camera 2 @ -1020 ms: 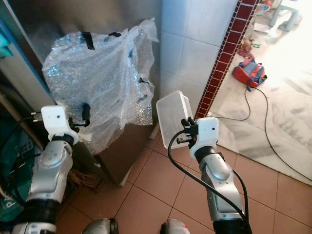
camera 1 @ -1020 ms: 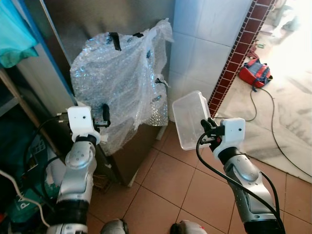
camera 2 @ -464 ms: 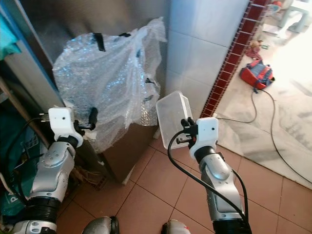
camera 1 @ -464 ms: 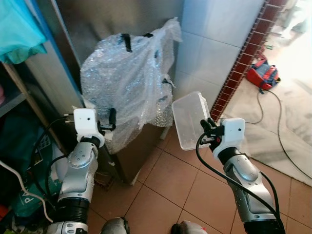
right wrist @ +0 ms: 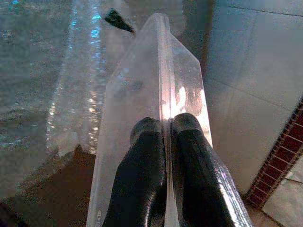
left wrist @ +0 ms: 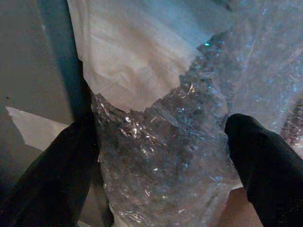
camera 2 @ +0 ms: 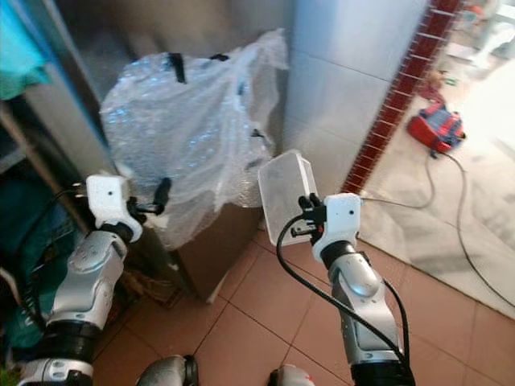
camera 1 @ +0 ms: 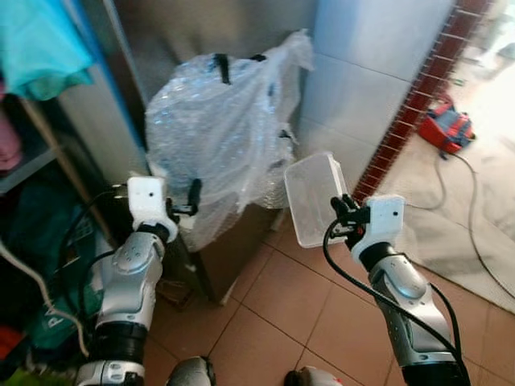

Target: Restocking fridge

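Right gripper (camera 1: 342,215): centre-right of frame, fingers (right wrist: 142,179) pinched on the rim of a clear tub (camera 1: 314,197) held upright over the tiled floor (camera 1: 290,305) | Left gripper (camera 1: 191,197): centre-left, fingers (left wrist: 265,165) spread apart against bubble wrap (camera 1: 225,137) covering a steel cabinet (camera 1: 233,241) | Red bag (camera 1: 451,129): upper right.

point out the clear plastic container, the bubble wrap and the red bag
clear plastic container (camera 1: 312,197), left eye view, middle of its flat face
bubble wrap (camera 1: 221,137), left eye view, middle of the bulging sheet
red bag (camera 1: 451,129), left eye view, its top panel
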Robot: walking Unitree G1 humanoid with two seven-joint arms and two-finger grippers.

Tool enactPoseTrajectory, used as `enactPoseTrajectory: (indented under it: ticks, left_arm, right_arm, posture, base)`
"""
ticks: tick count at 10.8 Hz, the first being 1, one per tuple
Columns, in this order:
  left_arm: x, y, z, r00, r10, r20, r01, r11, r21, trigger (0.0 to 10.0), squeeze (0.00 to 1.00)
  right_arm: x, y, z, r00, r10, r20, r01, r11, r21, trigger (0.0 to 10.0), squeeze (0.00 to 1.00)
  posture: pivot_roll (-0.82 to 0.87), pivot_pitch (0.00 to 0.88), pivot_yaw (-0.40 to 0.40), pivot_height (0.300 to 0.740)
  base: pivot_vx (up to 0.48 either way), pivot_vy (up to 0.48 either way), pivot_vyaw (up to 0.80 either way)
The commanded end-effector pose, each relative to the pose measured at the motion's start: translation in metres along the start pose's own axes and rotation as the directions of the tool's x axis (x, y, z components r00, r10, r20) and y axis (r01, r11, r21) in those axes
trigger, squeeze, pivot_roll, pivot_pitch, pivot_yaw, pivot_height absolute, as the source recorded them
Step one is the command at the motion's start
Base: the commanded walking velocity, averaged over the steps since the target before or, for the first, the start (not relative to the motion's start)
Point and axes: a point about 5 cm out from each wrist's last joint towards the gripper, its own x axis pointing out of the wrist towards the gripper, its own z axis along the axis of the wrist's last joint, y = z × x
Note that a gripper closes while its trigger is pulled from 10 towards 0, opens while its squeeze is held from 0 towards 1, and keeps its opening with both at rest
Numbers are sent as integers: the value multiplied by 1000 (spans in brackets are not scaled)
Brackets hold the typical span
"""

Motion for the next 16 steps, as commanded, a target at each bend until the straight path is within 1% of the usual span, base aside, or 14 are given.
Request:
enactPoseTrajectory:
  ticks: [1, 2, 3, 4, 5, 6, 7, 8, 9, 10, 11, 14, 15, 16]
  left_arm:
    - [3, -30, -22, 983, -146, -114, 144, 989, -22, 10000, 0]
    - [4, -35, -22, 979, -168, -115, 167, 986, -20, 10000, 0]
    - [6, -47, -21, 965, -236, -115, 235, 972, -29, 10000, 0]
    - [7, -52, -22, 958, -261, -118, 260, 965, -24, 10000, 0]
    - [7, -61, -23, 946, -299, -122, 297, 954, -37, 10000, 0]
    - [7, -65, -24, 941, -316, -123, 313, 949, -39, 10000, 0]
    - [6, -75, -24, 922, -368, -120, 363, 930, -59, 10000, 0]
    - [5, -81, -25, 910, -396, -122, 391, 918, -61, 10000, 0]
    - [3, -92, -25, 888, -443, -124, 439, 896, -65, 10000, 0]
    - [1, -102, -26, 867, -485, -118, 476, 874, -97, 10000, 0]
    - [0, -108, -27, 858, -499, -120, 492, 867, -83, 10000, 0]
    - [-2, -117, -28, 849, -514, -122, 507, 858, -85, 10000, 0]
    - [-1, -116, -27, 854, -506, -118, 500, 862, -79, 10000, 0]
    - [1, -113, -26, 867, -483, -118, 479, 875, -62, 10000, 0]
  right_arm:
    - [1, 1, 6, 1000, -1, 25, 1, 1000, -2, 10000, 0]
    - [0, 0, 7, 1000, -5, 27, 5, 1000, -2, 10000, 0]
    - [-1, -1, 8, 999, -13, 32, 14, 1000, -3, 10000, 0]
    - [-2, -1, 8, 999, -18, 34, 18, 1000, -2, 10000, 0]
    - [-3, -2, 8, 999, -27, 37, 27, 1000, -1, 10000, 0]
    - [-4, -2, 8, 999, -33, 38, 33, 999, 0, 10000, 0]
    - [-5, -2, 9, 998, -39, 41, 39, 999, 0, 10000, 0]
    - [-5, -2, 9, 998, -40, 41, 40, 999, 1, 10000, 0]
    - [-5, -2, 8, 998, -44, 41, 44, 999, 1, 10000, 0]
    - [-5, -2, 8, 998, -46, 42, 46, 999, 1, 10000, 0]
    - [-5, -3, 8, 998, -50, 43, 50, 999, 0, 10000, 0]
    - [-6, -3, 8, 997, -57, 43, 57, 998, 0, 10000, 0]
    - [-7, -8, 11, 993, -104, 57, 104, 995, 6, 10000, 0]
    - [-7, -14, 14, 986, -151, 73, 152, 988, -15, 10000, 0]
  posture:
    - [-84, 94, -15, 740]
    - [-87, 94, -13, 740]
    - [-93, 95, -7, 740]
    - [-95, 95, -4, 740]
    - [-97, 95, -1, 740]
    - [-97, 95, 3, 740]
    - [-99, 93, 5, 740]
    - [-99, 93, 6, 740]
    - [-101, 93, 8, 740]
    - [-102, 90, 10, 740]
    - [-103, 90, 11, 740]
    - [-105, 89, 16, 740]
    - [-104, 89, 16, 740]
    - [-104, 89, 16, 740]
  base:
    - [0, 0, 0]
    - [0, 0, 0]
    - [0, 0, 0]
    - [0, 0, 0]
    - [0, 0, 0]
    - [0, 0, 0]
    - [0, 0, 0]
    - [0, 0, 0]
    - [0, 0, 0]
    - [0, 0, 0]
    - [0, 0, 0]
    - [0, 0, 0]
    - [0, 0, 0]
    - [0, 0, 0]
